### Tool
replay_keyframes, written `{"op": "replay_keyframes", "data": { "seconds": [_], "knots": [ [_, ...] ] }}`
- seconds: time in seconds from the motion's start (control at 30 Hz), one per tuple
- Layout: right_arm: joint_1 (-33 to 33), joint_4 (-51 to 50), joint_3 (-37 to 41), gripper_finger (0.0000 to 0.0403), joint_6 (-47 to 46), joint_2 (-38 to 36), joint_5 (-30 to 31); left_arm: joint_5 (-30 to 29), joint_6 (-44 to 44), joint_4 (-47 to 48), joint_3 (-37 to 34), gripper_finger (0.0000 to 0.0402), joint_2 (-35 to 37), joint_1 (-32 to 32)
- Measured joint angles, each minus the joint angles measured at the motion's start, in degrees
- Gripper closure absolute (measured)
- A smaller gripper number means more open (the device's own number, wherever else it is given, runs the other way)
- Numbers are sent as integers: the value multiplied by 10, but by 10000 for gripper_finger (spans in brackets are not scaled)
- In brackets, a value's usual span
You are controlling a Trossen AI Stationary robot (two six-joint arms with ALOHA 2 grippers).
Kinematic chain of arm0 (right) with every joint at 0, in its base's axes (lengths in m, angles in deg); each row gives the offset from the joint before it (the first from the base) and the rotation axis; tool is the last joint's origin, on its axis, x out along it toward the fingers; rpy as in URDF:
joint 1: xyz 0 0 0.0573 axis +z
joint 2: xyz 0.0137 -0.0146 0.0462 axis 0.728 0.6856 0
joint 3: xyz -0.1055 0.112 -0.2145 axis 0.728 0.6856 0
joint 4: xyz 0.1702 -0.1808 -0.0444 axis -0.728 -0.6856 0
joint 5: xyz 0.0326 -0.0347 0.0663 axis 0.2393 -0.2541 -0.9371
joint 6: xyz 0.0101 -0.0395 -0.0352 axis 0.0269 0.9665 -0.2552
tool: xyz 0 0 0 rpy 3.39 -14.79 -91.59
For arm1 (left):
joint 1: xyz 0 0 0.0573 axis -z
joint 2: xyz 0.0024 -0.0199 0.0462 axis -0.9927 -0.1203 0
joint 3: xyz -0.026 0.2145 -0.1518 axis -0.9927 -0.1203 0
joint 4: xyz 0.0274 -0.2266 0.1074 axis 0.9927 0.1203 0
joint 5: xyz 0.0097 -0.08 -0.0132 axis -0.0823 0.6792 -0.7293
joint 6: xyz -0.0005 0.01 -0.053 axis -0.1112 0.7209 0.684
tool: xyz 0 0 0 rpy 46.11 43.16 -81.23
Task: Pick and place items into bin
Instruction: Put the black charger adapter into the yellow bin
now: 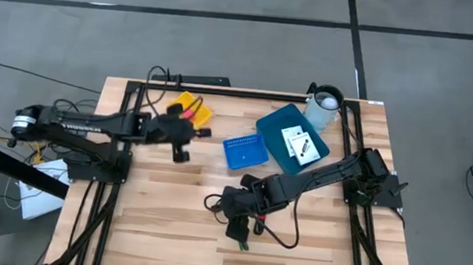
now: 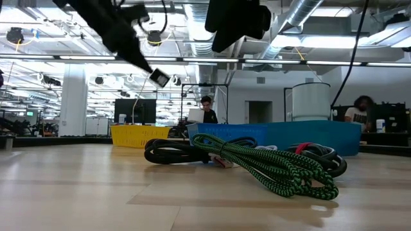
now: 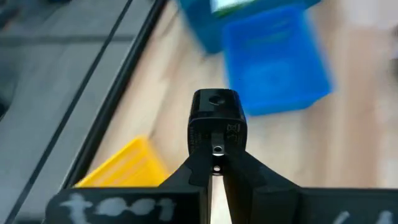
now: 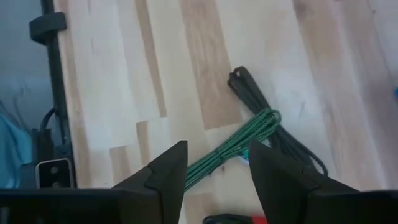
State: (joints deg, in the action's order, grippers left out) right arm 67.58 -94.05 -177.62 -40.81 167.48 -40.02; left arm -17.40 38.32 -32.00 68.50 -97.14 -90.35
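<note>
My left gripper (image 3: 216, 165) is shut on a small black block (image 3: 216, 118), raised above the table between the yellow bin (image 1: 191, 111) and the small blue basket (image 1: 245, 151). In the low view the block (image 2: 160, 78) hangs high in the air. My right gripper (image 4: 217, 149) is open and hovers over the black-and-green cord (image 4: 249, 134), which lies bundled on the wood near the table's near edge (image 1: 243, 231). Two white cards (image 1: 299, 145) lie in the larger blue tray (image 1: 276, 128). I see no tiny red block as such, only a bit of red by the cord (image 2: 306, 148) and another at the yellow bin. My left gripper pinches the black block by its lower end (image 3: 216, 148) between the two fingertips. The rest of the block stands out beyond the fingers. It is lifted clear of the table.
A white cylinder (image 1: 324, 106) stands at the far right corner beside the blue tray. A black cable coil (image 2: 172, 153) lies by the cord. Dark frame rails run along the table's left and right sides. Bare wood lies toward the near edge. People sit in the room behind.
</note>
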Motion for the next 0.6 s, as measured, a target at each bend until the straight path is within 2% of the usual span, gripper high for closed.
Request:
{"op": "replay_keyframes", "data": {
  "seconds": [0.2, 0.37, 0.6],
  "knots": [
    [1, 0, 0, 247, 0, 0, -1, 8, -4, 43, 0, 395, -6, -116],
    [1, 0, 0, 250, 0, 0, 0, 47, -17, 52, 0, 395, -23, -212],
    [1, 0, 0, 251, -2, 0, 0, 83, -20, 53, 0, 395, -85, -305]
  ]
}}
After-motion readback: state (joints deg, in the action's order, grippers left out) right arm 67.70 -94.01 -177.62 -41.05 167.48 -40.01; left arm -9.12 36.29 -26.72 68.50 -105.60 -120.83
